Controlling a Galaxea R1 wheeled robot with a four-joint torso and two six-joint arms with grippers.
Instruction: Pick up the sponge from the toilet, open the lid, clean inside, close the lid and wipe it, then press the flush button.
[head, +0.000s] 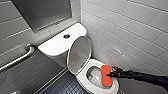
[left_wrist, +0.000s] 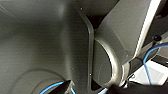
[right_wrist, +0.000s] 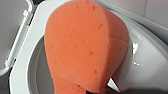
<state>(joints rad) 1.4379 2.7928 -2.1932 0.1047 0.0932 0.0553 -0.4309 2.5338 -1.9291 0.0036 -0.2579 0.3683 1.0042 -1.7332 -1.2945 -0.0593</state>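
Note:
The white toilet (head: 82, 81) stands against the tiled wall with its lid (head: 78, 55) raised, leaning back toward the tank. On the tank top sits the dark round flush button (head: 66, 36). My right gripper (head: 111, 73) comes in from the right and is shut on the orange-red sponge (head: 106, 75), which hangs over the right side of the bowl's opening. In the right wrist view the sponge (right_wrist: 85, 47) shows large in front of the white seat rim (right_wrist: 22, 72) and the bowl below it.
A steel grab bar (head: 18, 60) runs along the left wall. A grey panel (head: 42, 12) hangs above the tank. White tiles (head: 130, 30) cover the right wall. Dark small-tiled floor (head: 65, 86) lies in front of the toilet.

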